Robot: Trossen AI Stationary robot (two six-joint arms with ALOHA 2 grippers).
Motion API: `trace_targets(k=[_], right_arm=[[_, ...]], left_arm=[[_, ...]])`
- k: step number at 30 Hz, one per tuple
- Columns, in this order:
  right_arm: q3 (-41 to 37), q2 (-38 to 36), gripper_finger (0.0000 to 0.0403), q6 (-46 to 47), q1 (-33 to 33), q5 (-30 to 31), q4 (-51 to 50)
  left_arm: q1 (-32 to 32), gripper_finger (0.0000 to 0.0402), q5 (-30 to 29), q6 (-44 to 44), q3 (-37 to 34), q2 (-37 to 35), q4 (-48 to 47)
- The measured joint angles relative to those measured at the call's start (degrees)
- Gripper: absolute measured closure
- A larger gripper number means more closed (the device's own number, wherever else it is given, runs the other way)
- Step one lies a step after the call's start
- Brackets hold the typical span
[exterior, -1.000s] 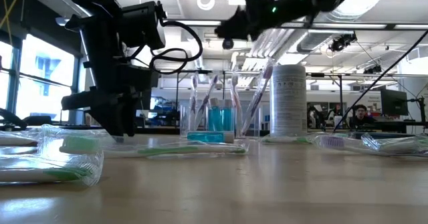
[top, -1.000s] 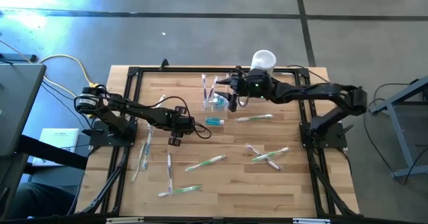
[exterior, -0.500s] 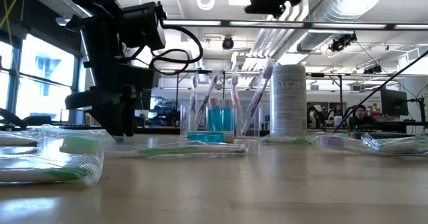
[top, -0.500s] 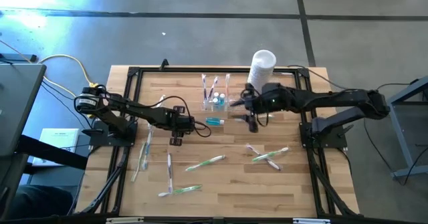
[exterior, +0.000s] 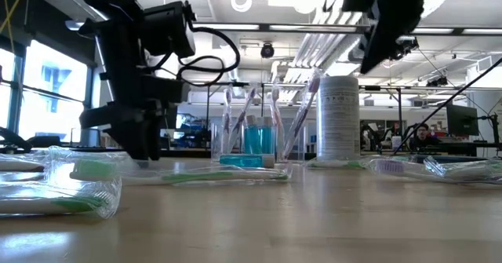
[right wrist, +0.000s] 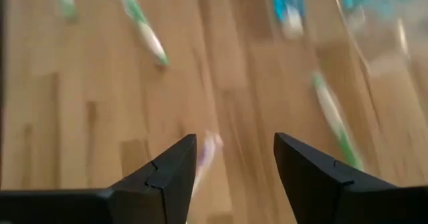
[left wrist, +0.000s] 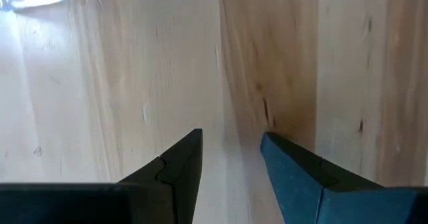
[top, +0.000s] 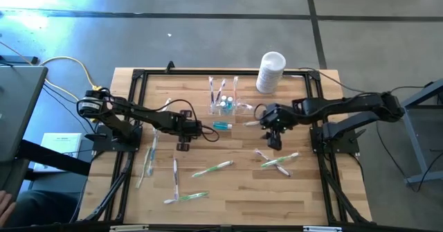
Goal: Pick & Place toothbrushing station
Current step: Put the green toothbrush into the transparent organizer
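The toothbrushing station (top: pixel 224 102), a clear holder with pink-white toothbrushes and blue items standing in it, rests on its base at the table's far middle; the low view shows it upright (exterior: pixel 252 140). My right gripper (top: pixel 275 144) hangs open above the table to the station's near right, tipped downward, high up in the low view (exterior: pixel 382 47); its wrist view shows open fingers (right wrist: pixel 234 140) over wood and loose toothbrushes. My left gripper (top: pixel 183 145) stands open just above bare wood (left wrist: pixel 231 137), left of the station.
A white cylindrical container (top: pixel 270 71) stands at the far edge, right of the station. A blue tube (top: pixel 222 125) lies near the station. Wrapped toothbrushes (top: pixel 213 168) (top: pixel 279 161) (top: pixel 263 122) (top: pixel 147 161) lie scattered. Black frame rails (top: pixel 138 86) border the table.
My right gripper has drawn back from above the station toward the table's near and right side, tipping from nearly level to pointing steeply down. It stays open and carries nothing. The station stands where it was.
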Motion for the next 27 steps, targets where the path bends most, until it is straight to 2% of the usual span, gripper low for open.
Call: trace_targets(k=[3, 8, 10, 19, 27], right_arm=[[0.0, 0.03, 0.0211, 5.82, 0.0, 5.01, -5.01], [-0.02, 0.03, 0.0211, 10.33, -0.09, 20.19, -11.21], [-0.02, 0.03, 0.0211, 10.68, -0.09, 23.8, -12.56], [-2.99, 0.03, 0.0234, 2.79, -0.63, 22.83, -10.64], [-13.17, 0.1, 0.0244, -3.76, -4.04, 21.6, 2.53]], left_arm=[[0.0, 0.024, 0.28, -0.04, 0.0, 0.0, 0.98], [-0.02, 0.024, 0.39, -0.07, 0.0, 0.0, 2.3], [-0.02, 0.024, 0.44, -0.07, 0.0, 0.02, 2.83], [-0.04, 0.024, 0.43, -0.2, 0.0, 0.02, 3.51], [-0.04, 0.024, 0.5, -0.02, 0.0, 0.02, 4.53]])
